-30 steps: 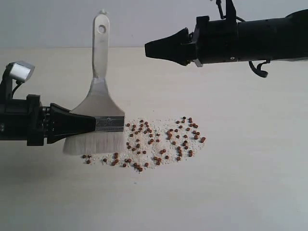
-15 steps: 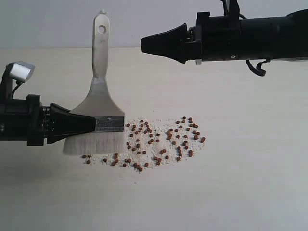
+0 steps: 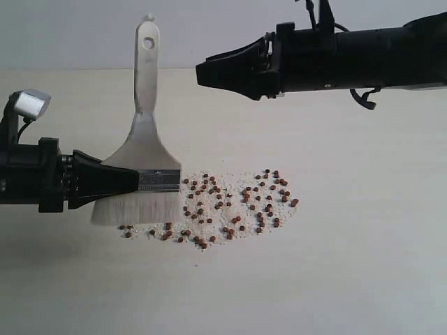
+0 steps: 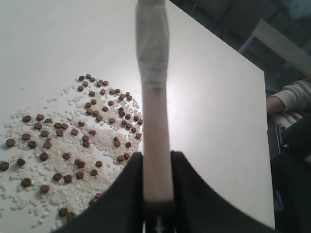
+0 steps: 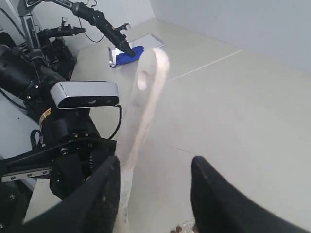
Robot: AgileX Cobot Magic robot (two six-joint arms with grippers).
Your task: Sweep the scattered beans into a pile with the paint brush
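Left gripper: we see the left gripper (image 3: 134, 182) reaching in from the left edge of the exterior view, its black fingers (image 4: 121, 194) pressed from both sides against the paint brush (image 3: 143, 143), with only the brush's thickness between them.
Grip point: the jaws pinch at the silver ferrule (image 3: 160, 180), just above the bristles (image 3: 136, 208).
Paint brush: it stands upright, bristles down above the table (image 3: 349, 265) and handle (image 3: 146, 63) pointing up (the hole near its end shows clearly).
Right gripper: the right gripper (image 3: 206, 72) hangs in the air, level with the upper handle and to its right, apart from it. In its wrist view we see the two fingers (image 5: 99, 189) standing well apart with nothing between them but the table and the handle (image 5: 146, 92) farther off.
Beans: the beans (image 3: 237, 202) lie on the table in a loose patch just to the right of the bristles. A few sit directly below the bristle edge, and the nearest ones are well clear of it.
Crumbs: whitish crumbs (image 3: 230, 185) are spread under and among the beans (image 4: 73, 141), across the same patch.
Table: pale and flat, and it meets a light wall (image 3: 70, 31) behind.
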